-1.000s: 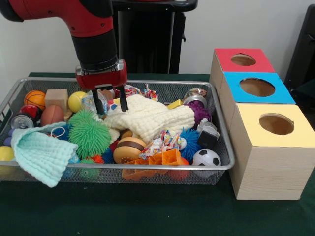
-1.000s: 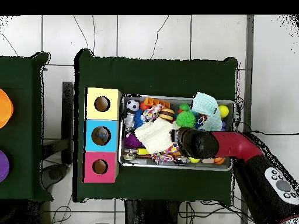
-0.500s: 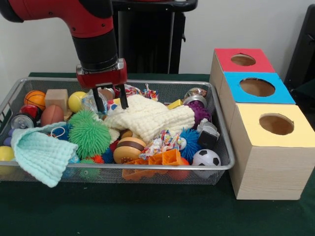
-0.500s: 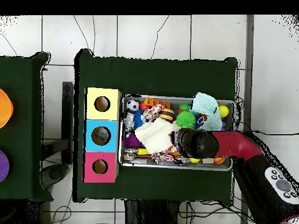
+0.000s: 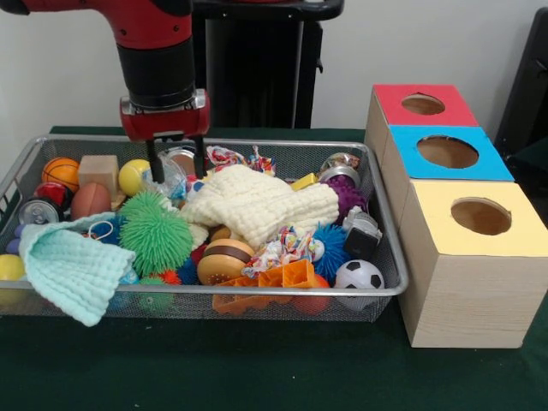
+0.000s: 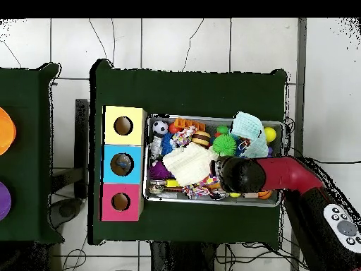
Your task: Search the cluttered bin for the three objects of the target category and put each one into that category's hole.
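The cream knitted cloth (image 5: 261,204) lies in the middle of the wire mesh bin (image 5: 282,154), its long axis running left-right in the front view. Just left, the black-fingered gripper (image 5: 175,164) hangs vertically, fingers apart, empty, above a clear crinkly wrapper (image 5: 167,178).

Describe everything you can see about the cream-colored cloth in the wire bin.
The cream cloth is a soft, thick fabric with a bumpy, waffle-like weave. It lies crumpled in a loose heap near the middle of the wire bin, on top of other toys. Its right end reaches the purple spiky ball; its left end lies beside the green spiky ball. The gripper hangs above its left end, fingers open, not touching it.
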{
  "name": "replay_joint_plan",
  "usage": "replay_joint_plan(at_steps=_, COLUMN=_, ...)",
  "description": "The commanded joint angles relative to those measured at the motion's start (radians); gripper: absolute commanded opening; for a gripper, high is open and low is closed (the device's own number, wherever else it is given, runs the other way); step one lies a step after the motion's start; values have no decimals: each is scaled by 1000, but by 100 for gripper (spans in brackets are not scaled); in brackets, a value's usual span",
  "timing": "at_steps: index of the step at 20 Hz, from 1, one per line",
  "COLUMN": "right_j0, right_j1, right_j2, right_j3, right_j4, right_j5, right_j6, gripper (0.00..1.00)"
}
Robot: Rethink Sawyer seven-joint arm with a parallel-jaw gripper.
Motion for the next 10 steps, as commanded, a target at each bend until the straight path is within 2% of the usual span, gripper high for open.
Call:
replay_joint_plan(at_steps=1, right_j0=0, right_j1=-16, right_j2=-15, right_j3=-40, right_j4=-100, right_j5=88, right_j6=-226, gripper=100)
replay_joint_plan(at_steps=10, right_j0=11, right_j1=6, right_j2=-13, right_j3=-55, right_j4=-122, right_j5=86, right_j6=-196, gripper=100)
